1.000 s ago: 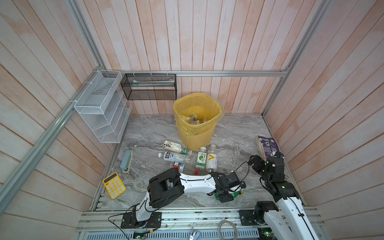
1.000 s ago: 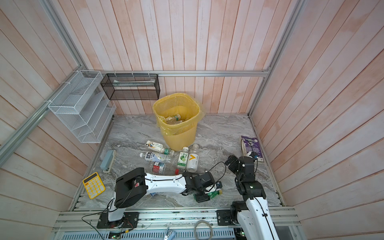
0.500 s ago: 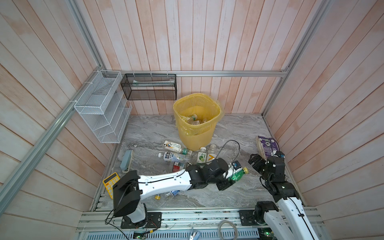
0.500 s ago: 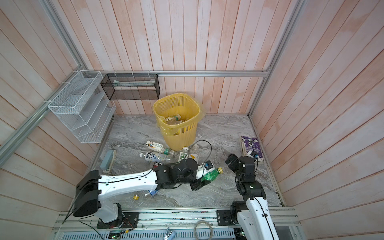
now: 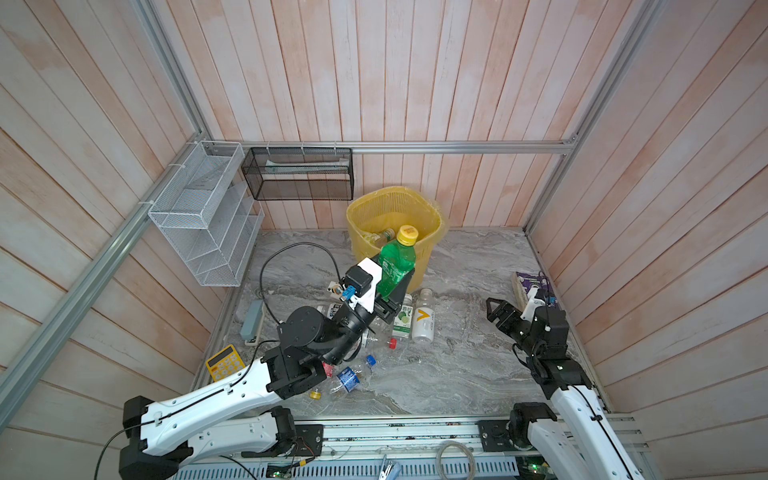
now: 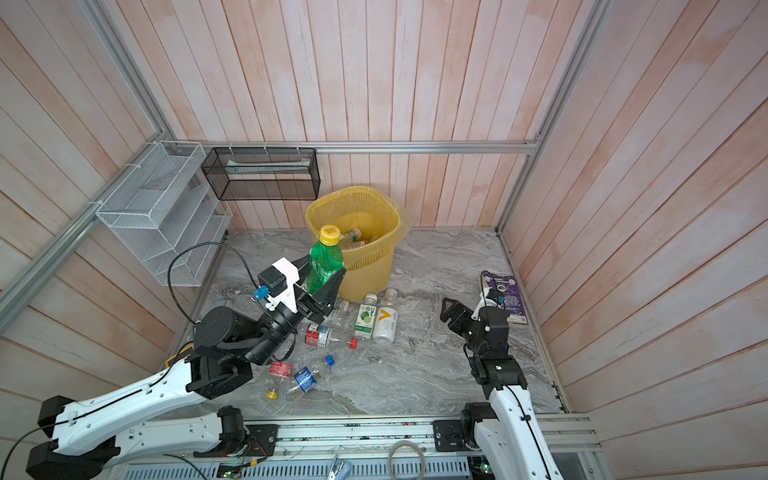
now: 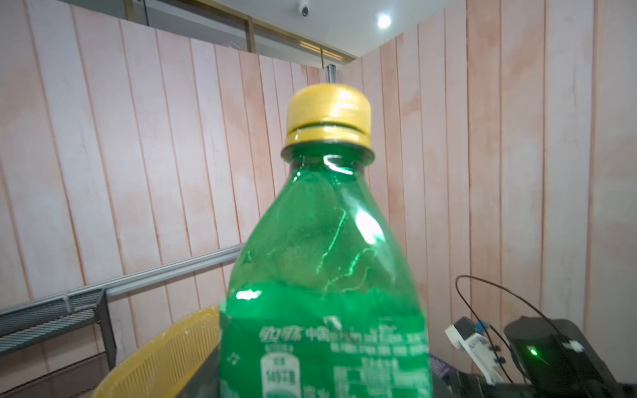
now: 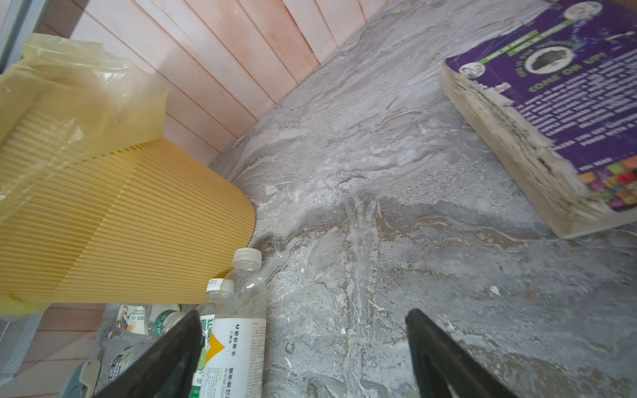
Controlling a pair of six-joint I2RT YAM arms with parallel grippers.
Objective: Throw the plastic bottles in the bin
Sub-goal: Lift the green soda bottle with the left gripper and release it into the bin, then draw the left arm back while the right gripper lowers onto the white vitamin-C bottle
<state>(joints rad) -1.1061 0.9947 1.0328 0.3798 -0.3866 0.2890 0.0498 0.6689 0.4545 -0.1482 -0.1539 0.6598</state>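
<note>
In both top views a green bottle (image 5: pixel 397 262) (image 6: pixel 326 262) is gripped low on its body by the left gripper (image 5: pixel 392 286) (image 6: pixel 322 286). The bottle is held clear of the bench (image 5: pixel 457 365) (image 6: pixel 415 365), cap uppermost and tilted toward the far side. It is seen against the near-left wall and rim of the yellow bin (image 5: pixel 436 216) (image 6: pixel 374 266). A few bottles are seen lying inside the bin. More bottles (image 5: pixel 424 322) (image 6: pixel 384 322) are scattered flat on the bench just near of the bin. A yellow calculator (image 5: pixel 224 362) is seen at the near left edge in a top view. The right gripper (image 5: pixel 492 312) (image 6: pixel 449 313) is held low at the right with its jaws spread and nothing between them. A purple book (image 5: pixel 525 284) (image 6: pixel 505 291) lies just beyond it.

In the left wrist view the green bottle (image 7: pixel 327 275) fills the middle, and its yellow cap (image 7: pixel 329 117) is shown against the wooden wall. Part of the bin's rim (image 7: pixel 165 348) is seen beside the bottle's label.

In the right wrist view the right gripper (image 8: pixel 303 314) is shown wide open above the bench (image 8: pixel 379 241), its black fingers (image 8: pixel 165 358) well apart. A white-labelled bottle (image 8: pixel 238 344) lies beside one finger, close to the base of the bin (image 8: pixel 120 224). The bag liner (image 8: pixel 69 86) is folded over the bin's rim. The purple book (image 8: pixel 568 103) lies flat, well apart from the bin.
</note>
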